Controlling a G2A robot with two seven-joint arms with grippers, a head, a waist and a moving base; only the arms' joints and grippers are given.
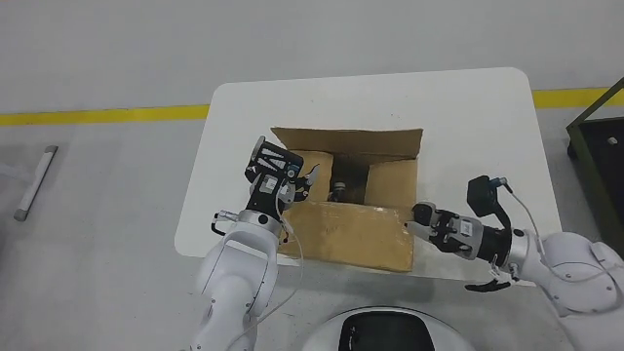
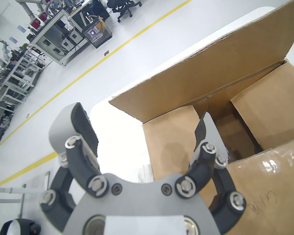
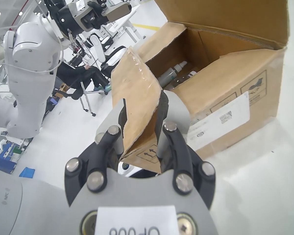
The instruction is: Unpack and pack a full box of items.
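**Box open on the table, one flap about to be pinched**

The left gripper (image 1: pixel 304 177) (image 2: pixel 142 121) hangs over the left end of the cardboard box (image 1: pixel 390 183) (image 2: pixel 259 113) (image 3: pixel 235 79), its fingers (image 2: pixel 84 125) spread wide with nothing between them. One fingertip sits outside the box's wall over the white table (image 1: pixel 468 107) (image 2: pixel 117 135). The other hangs over the folded-in side flap (image 2: pixel 171 133), at the edge of the opening.

Past those fingertips the box stands open near the middle of the table. Its back flap (image 1: pixel 351 143) (image 2: pixel 210 69) (image 3: pixel 223 5) stands up on the far side. Down in the opening lie a few bottles (image 1: pixel 338 191) (image 3: pixel 171 73), one with a white cap, tipped on their sides. I can't make out how many.

The front flap (image 1: pixel 346 234) (image 2: pixel 272 177) (image 3: pixel 132 84), shiny with tape, leans outward toward the robot. At its right-hand corner the right gripper (image 1: pixel 421 216) (image 3: pixel 142 108) has that flap between its fingers (image 3: pixel 163 108), one pad on each face of the cardboard, closing onto it. The corner looks bent where it passes between them. Beyond those fingertips is the box's right wall, with a white label (image 3: pixel 223 118) stuck low on it.
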